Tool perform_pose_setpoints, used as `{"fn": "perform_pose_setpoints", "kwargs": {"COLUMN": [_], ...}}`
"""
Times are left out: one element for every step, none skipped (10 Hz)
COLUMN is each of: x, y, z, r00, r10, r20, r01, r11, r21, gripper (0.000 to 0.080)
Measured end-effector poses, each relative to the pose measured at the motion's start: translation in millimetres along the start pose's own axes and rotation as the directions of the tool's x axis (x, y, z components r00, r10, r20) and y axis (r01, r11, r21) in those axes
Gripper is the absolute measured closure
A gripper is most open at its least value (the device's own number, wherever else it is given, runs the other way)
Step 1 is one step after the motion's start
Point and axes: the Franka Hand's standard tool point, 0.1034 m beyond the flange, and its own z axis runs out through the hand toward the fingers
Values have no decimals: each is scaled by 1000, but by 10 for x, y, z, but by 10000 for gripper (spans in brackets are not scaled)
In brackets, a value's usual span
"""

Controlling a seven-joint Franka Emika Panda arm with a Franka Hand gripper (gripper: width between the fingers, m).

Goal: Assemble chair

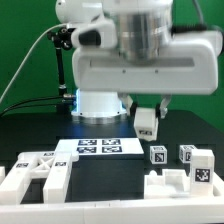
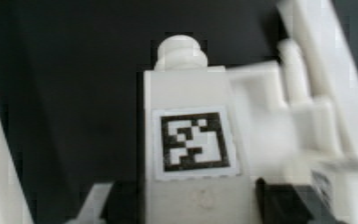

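Note:
My gripper (image 1: 147, 112) hangs above the table at the exterior view's centre right. It is shut on a white pegged post (image 1: 147, 124) of the chair, which carries a square marker tag. In the wrist view the post (image 2: 192, 130) stands between the dark fingers (image 2: 293, 200), its round peg pointing away from the wrist. The post is off the table. Other white chair parts lie low in the exterior view: notched blocks (image 1: 40, 176) at the left and a slab piece (image 1: 168, 187) at the right. In the wrist view, blurred white parts (image 2: 311, 95) lie beside the held post.
The marker board (image 1: 98, 146) lies flat on the black table in front of the arm's base. Two small tagged cubes (image 1: 158, 155) (image 1: 187, 153) (image 1: 203, 168) stand at the exterior view's right, just below and beside the held post.

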Motion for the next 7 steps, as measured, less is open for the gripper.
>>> {"fn": "perform_pose_setpoints", "kwargs": {"x": [88, 122, 146, 150, 184, 186, 98], "y": [-34, -53, -105, -147, -171, -199, -247], "z": [-123, -90, -93, -100, -69, 113, 278], "r00": [998, 991, 978, 962, 941, 896, 871], "r10": [13, 7, -1, -5, -5, 1, 20], "r20": [-68, -131, -209, -274, -338, -443, -490], "r01": [-11, -3, 10, 20, 27, 27, 12], "r11": [1000, 1000, 999, 998, 998, 998, 998], "r21": [22, 27, 39, 53, 59, 56, 63], "gripper": [512, 512, 512, 512, 512, 512, 512]}}
